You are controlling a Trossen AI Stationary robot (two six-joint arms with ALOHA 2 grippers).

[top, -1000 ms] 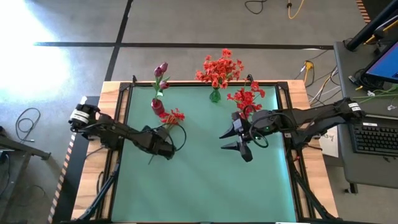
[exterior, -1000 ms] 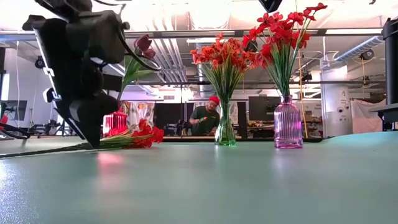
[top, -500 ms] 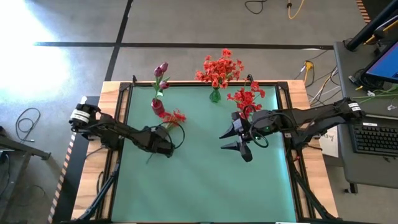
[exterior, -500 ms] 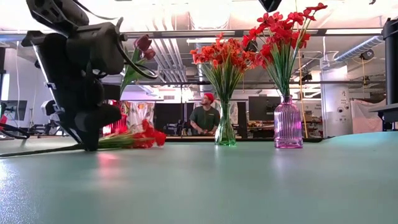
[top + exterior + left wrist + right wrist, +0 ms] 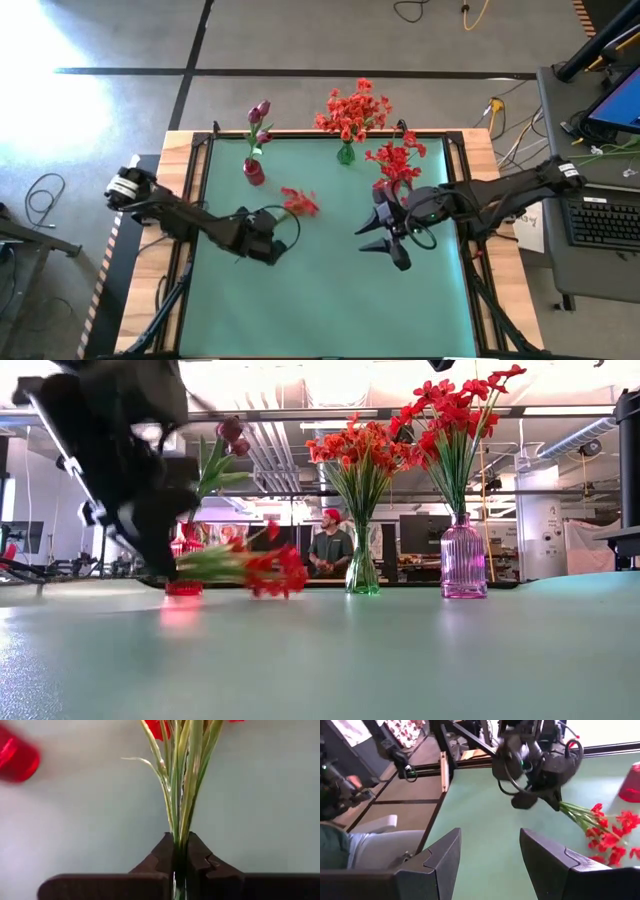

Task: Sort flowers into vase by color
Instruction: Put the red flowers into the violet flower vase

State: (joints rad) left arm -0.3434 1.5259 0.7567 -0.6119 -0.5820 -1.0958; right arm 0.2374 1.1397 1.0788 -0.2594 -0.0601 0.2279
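A spray of red flowers (image 5: 299, 202) on green stalks is held by my left gripper (image 5: 262, 243), left of the table's middle. It shows blurred in the low view as the red flowers (image 5: 268, 568). At the far edge stand three vases. A red vase (image 5: 254, 172) holds magenta buds (image 5: 259, 112). A green vase (image 5: 346, 154) holds orange-red blossoms (image 5: 352, 108). A pink vase (image 5: 463, 557) holds bright red flowers (image 5: 397, 155). My right gripper (image 5: 366, 240) hangs open above the table's middle right, with nothing between its fingers. My left gripper pinches the bundle of green stalks (image 5: 180, 837) between its two fingers, at the stalks' lower part. The fingers slant down from the table's left, and the stalks run on ahead of them. The spray lies nearly level, its blossom end (image 5: 610, 837) off the table.
Free green table top lies toward the near edge and between the two arms. A person (image 5: 330, 545) shows in the room behind the table, and a seated person's sleeve (image 5: 370, 840) beyond the table's near edge. A desk with a keyboard (image 5: 605, 222) stands on the right.
My left gripper has shut on the red flowers' stalks, tipped and drawn a little toward the near edge. The spray, which lay on the table beside the red vase, has come up off the table. Its blossom end has swung toward the table's middle.
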